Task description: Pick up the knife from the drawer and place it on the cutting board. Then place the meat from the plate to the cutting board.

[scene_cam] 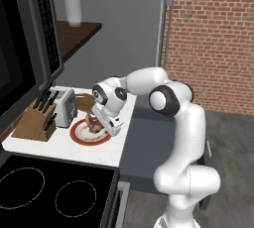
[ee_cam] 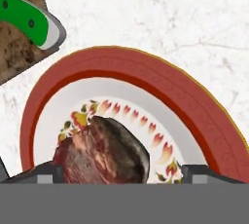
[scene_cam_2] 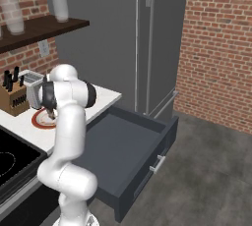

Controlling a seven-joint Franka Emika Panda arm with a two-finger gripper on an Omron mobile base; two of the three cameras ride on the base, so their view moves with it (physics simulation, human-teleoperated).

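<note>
Meat (ee_cam: 102, 151) between spread fingers (ee_cam: 44, 172) — arm bent low.

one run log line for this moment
stage: second pick | knife: on cutting board | meat: on plate | gripper: open, straddling meat | drawer: open

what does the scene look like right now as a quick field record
knife: green-handled knife lies on the dark brown wooden cutting board
meat: reddish-brown lump of meat on the round red-rimmed plate
gripper: two-finger gripper open, a fingertip on each side of the meat
drawer: dark grey pull-out drawer open
done: knife step
left: meat to board
</note>
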